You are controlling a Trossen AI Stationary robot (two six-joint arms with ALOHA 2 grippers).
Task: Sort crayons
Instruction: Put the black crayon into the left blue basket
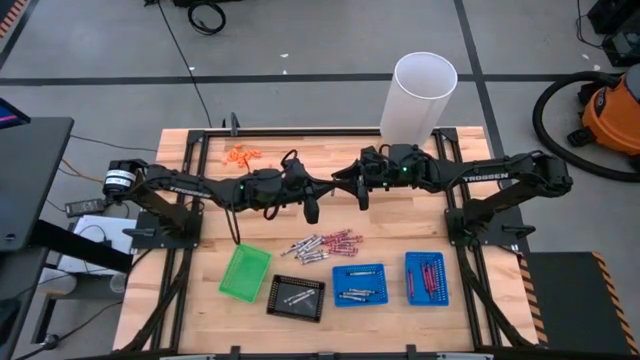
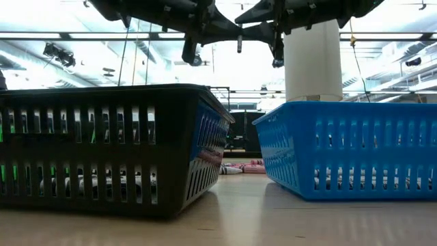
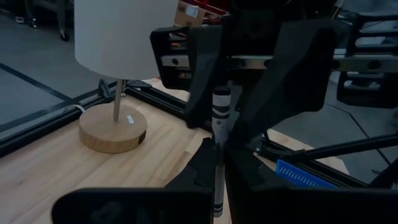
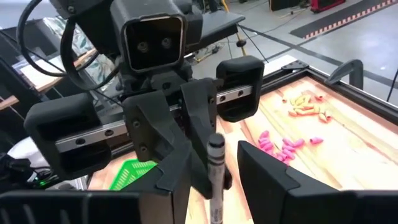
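Observation:
A grey-white crayon [image 3: 221,109] stands roughly upright in the air between my two grippers, which meet over the middle of the table. My left gripper [image 3: 221,158] is shut on it. My right gripper [image 4: 214,183] faces the left one, open, with one finger on either side of the crayon [image 4: 215,163]; a gap shows on each side. More maroon and grey-white crayons [image 1: 325,243] lie in a loose pile on the wood below. Others lie in the black tray [image 1: 296,296] and the two blue trays [image 1: 358,284] [image 1: 426,277]. My left gripper pinches the crayon's lower part [image 3: 217,186] between its two fingers. The fingers come in about level from the table's left and lie across the crayon. The crayon is lifted clear of the table, with its upper end [image 3: 221,98] standing between the right gripper's fingers.
A green tray [image 1: 245,272] sits left of the black one, near the front. A white cylinder on a round wooden base [image 1: 420,95] stands at the far right. Orange bits [image 1: 240,155] lie at the far left, with pink bits [image 4: 283,144] near them.

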